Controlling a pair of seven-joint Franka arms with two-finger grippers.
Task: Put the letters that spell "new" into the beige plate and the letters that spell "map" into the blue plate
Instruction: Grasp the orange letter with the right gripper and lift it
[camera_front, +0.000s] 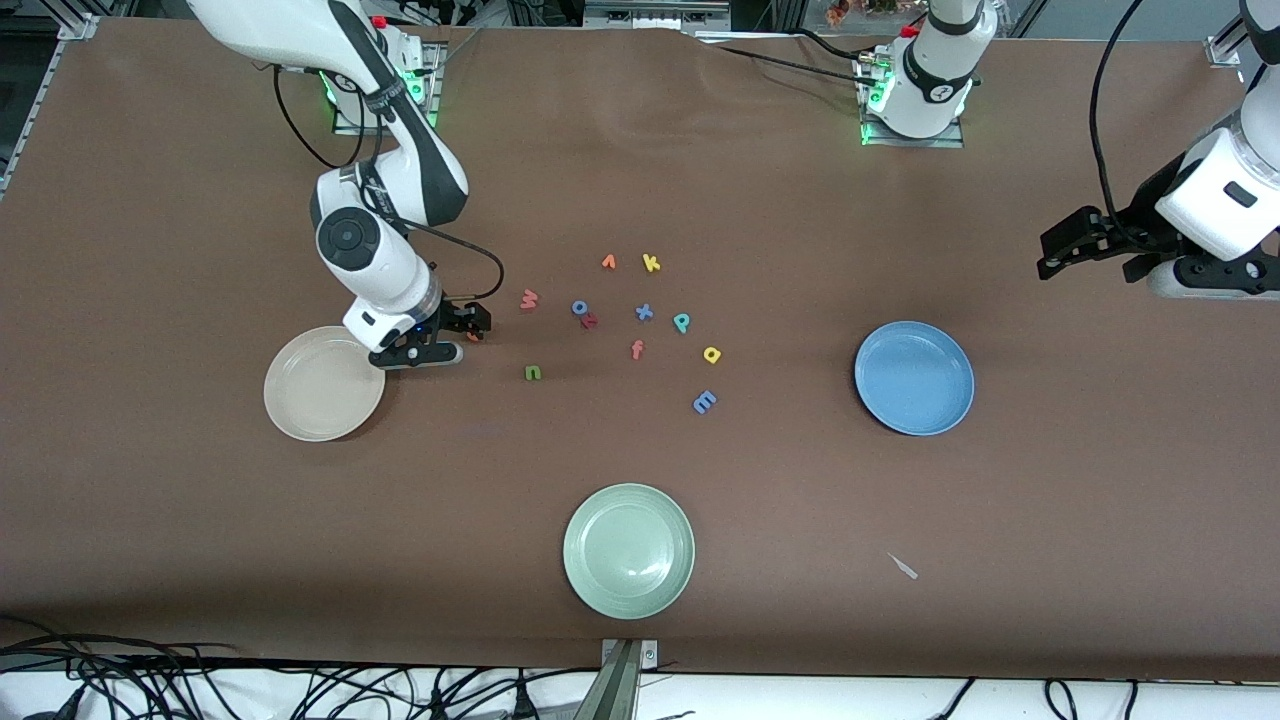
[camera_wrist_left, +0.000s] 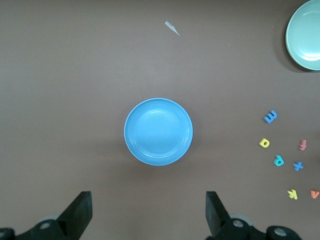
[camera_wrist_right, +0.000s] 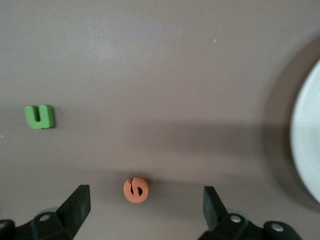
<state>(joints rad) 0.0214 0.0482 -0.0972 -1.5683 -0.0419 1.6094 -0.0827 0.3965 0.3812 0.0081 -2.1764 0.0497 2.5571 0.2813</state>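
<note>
- Plates: beige plate (camera_front: 322, 385) at the right arm's end of the counter (camera_front: 160, 250), blue plate (camera_front: 914, 377) toward the left arm's end; neither has a letter in it.
- Letters "n" (camera_front: 533, 372), "w" (camera_front: 529, 298), "m" (camera_front: 704, 402), "a" (camera_front: 711, 354) and "p" (camera_front: 681, 322) lie on the counter between the plates.
- Right arm bends down steeply; right end effector (camera_front: 455, 337) is low beside the beige plate, fingers spread wide, holding nothing, with "e" (camera_wrist_right: 136, 190) between them.
- Left arm waits; left end effector (camera_wrist_left: 149, 212) hangs above the blue plate, wide open, holding nothing.
</note>
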